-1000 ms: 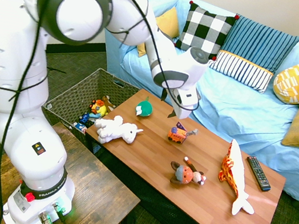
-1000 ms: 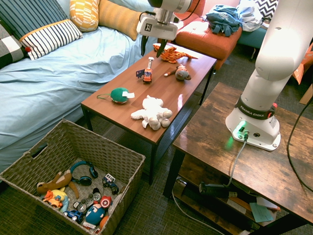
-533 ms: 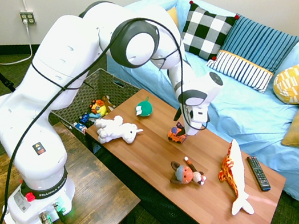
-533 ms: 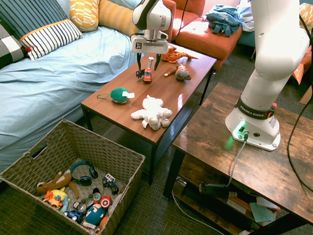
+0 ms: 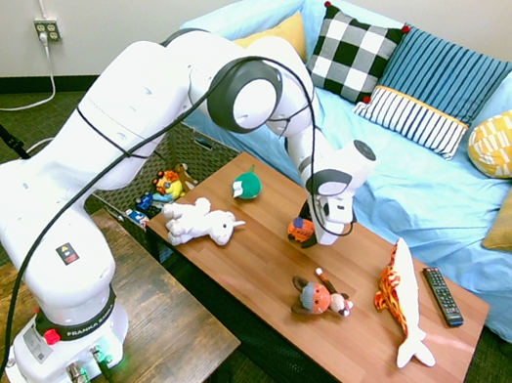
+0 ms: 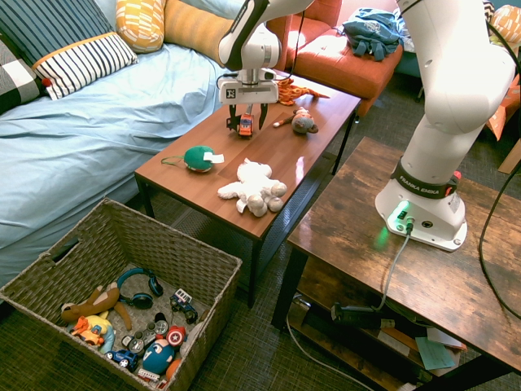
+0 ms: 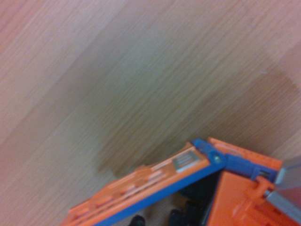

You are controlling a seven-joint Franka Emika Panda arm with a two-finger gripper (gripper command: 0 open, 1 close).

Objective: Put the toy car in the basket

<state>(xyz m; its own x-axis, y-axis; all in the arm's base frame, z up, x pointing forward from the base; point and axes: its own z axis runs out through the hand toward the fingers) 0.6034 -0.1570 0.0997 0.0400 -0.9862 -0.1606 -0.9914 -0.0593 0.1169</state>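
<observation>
Wrist view alone, toy car's (image 7: 150,188) blue hinge (image 7: 211,157)

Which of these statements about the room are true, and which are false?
1. The orange toy car with blue parts stands on the brown wooden table. True.
2. The claw is closed. False: it is open, its fingers around the toy car.
3. The white plush unicorn lies inside the basket. False: it lies on the wooden table.
4. Blue headphones are in the grey woven basket. True.
5. The black remote control is on the light blue sofa. False: it is on the wooden table.
</observation>
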